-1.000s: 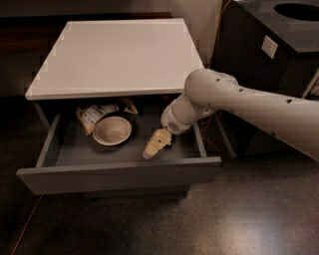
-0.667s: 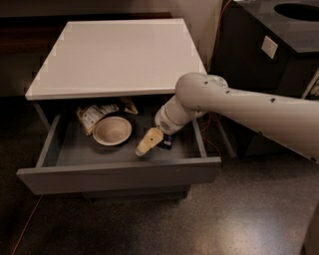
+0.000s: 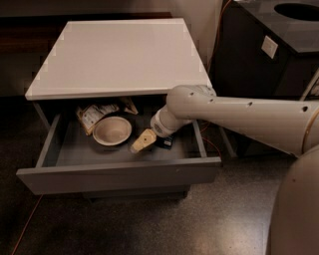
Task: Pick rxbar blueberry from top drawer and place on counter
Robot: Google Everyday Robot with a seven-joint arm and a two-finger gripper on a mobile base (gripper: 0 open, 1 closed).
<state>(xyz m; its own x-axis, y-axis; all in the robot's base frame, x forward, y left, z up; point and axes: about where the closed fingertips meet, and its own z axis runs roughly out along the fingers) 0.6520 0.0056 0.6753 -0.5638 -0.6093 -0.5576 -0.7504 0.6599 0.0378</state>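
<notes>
The top drawer [image 3: 119, 174] is pulled open under the white counter [image 3: 119, 55]. The rxbar blueberry [image 3: 165, 142], a dark flat bar, lies at the drawer's right side, partly hidden behind my wrist. My gripper [image 3: 142, 141], cream-coloured, reaches down into the drawer just left of the bar and right of a beige bowl [image 3: 112, 130]. It touches neither that I can tell.
A crinkled tan-and-white snack bag [image 3: 94, 113] lies at the drawer's back left, behind the bowl. A dark counter with a round hole [image 3: 294, 15] stands to the right. My arm [image 3: 239, 117] crosses the drawer's right edge. An orange cable [image 3: 25, 224] runs along the speckled floor.
My gripper has moved left across the drawer, from over the right part towards the bowl, uncovering the dark bar at its right.
</notes>
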